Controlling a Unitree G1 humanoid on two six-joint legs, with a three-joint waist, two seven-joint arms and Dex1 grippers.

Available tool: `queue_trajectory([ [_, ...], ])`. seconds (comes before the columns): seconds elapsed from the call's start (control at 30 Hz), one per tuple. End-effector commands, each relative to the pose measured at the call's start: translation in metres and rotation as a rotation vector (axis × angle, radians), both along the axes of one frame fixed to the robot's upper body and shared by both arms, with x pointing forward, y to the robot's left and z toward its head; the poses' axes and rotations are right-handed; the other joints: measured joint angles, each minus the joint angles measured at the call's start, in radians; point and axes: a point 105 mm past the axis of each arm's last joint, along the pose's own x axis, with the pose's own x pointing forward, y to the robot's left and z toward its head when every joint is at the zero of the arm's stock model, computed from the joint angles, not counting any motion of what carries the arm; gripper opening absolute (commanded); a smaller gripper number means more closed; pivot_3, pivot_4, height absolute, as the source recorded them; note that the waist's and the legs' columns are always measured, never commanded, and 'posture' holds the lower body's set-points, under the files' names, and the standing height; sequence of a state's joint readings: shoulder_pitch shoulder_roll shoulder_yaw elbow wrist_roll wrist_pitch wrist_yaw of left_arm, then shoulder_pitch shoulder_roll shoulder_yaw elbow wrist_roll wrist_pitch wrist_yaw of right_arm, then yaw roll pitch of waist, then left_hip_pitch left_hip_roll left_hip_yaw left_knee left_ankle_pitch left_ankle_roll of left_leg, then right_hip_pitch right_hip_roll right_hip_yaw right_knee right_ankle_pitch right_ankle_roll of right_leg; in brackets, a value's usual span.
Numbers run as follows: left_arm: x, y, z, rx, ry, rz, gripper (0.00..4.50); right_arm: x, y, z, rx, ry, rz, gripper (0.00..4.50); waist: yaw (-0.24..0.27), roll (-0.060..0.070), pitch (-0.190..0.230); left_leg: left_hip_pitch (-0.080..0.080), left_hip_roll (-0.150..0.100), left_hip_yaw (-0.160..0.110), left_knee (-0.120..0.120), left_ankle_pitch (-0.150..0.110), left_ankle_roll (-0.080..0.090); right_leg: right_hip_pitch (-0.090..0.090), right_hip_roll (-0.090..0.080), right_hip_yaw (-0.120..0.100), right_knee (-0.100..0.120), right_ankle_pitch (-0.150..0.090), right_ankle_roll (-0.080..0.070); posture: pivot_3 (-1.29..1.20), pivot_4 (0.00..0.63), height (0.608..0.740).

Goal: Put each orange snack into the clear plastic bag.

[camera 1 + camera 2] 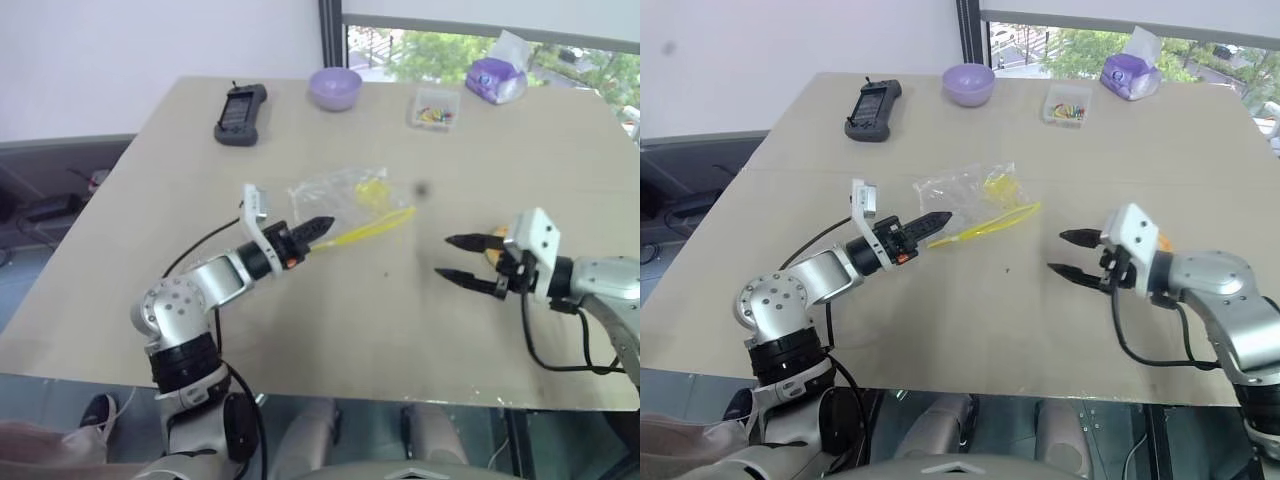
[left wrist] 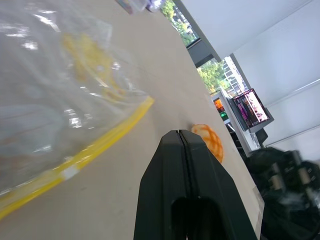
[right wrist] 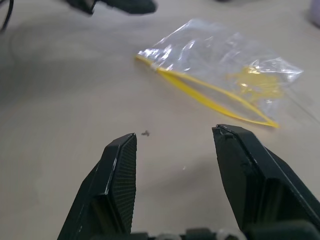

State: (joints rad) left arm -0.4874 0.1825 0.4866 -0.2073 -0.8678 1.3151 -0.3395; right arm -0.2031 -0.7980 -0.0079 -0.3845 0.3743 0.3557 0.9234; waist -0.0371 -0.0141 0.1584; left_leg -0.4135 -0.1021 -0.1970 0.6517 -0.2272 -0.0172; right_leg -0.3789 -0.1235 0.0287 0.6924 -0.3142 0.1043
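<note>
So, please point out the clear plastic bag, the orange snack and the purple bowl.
clear plastic bag [image 3: 215, 55]: right wrist view, middle of the clear film.
orange snack [image 2: 210, 140]: left wrist view, its gridded top.
purple bowl [image 1: 335, 88]: left eye view, its outer wall.

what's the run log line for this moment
left claw: shut, at bag edge | right claw: open, empty | snack: on table, not bagged

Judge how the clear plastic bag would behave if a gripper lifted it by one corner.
The clear plastic bag looks thin and crinkled, so it would probably sag rather than hold shape. Its glossy film may slip between fingers. Lying flat with little inside, it is likely light and would slide if pushed.
</note>
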Motion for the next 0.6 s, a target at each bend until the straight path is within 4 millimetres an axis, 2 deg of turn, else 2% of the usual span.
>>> queue_trajectory([
  [0.03,0.009,0.035,0.001,0.092,-0.014,0.15,0.03,0.005,-0.004,0.016,0.009,-0.09,-0.014,2.62,0.0,0.0,0.0,0.0,0.0,0.0,0.0,0.0,0.0,0.0,0.0,0.0,0.0,0.0,0.0,0.0,0.15,0.74],
  [0.1,0.014,0.05,0.005,0.108,-0.046,0.202,0.03,0.007,-0.008,0.018,0.01,-0.105,-0.024,2.62,0.002,0.0,0.0,0.0,0.0,0.0,0.0,0.0,0.0,0.0,0.0,0.0,0.0,0.0,0.0,0.0,0.15,0.74],
  [0.2,0.02,0.067,0.002,0.165,-0.039,0.265,0.73,0.008,-0.013,0.026,0.025,-0.127,-0.031,2.62,0.006,0.0,0.0,0.0,0.0,0.0,0.0,0.0,0.0,0.0,0.0,0.0,0.0,0.0,0.0,0.0,0.15,0.74],
  [0.33,0.024,0.075,-0.022,0.292,0.024,0.281,2.25,0.001,-0.016,0.039,0.087,-0.097,-0.007,2.62,0.012,0.0,0.0,0.0,0.0,-0.001,0.0,0.0,0.0,0.0,0.0,0.0,0.0,0.0,0.0,0.0,0.15,0.74],
  [0.43,0.028,0.072,-0.032,0.283,0.049,0.273,2.25,-0.004,-0.021,0.041,0.075,-0.054,0.0,2.62,0.021,0.0,0.0,0.0,0.0,-0.001,-0.001,0.0,0.0,0.0,0.0,0.0,-0.001,0.0,0.0,0.0,0.15,0.74],
  [0.6,0.035,0.056,-0.029,0.139,0.06,0.231,2.25,-0.003,-0.025,0.042,0.067,-0.04,-0.018,2.62,0.023,0.0,0.0,0.0,0.0,-0.001,-0.001,0.0,0.0,0.0,0.0,0.0,-0.001,0.0,0.0,0.0,0.15,0.74],
])
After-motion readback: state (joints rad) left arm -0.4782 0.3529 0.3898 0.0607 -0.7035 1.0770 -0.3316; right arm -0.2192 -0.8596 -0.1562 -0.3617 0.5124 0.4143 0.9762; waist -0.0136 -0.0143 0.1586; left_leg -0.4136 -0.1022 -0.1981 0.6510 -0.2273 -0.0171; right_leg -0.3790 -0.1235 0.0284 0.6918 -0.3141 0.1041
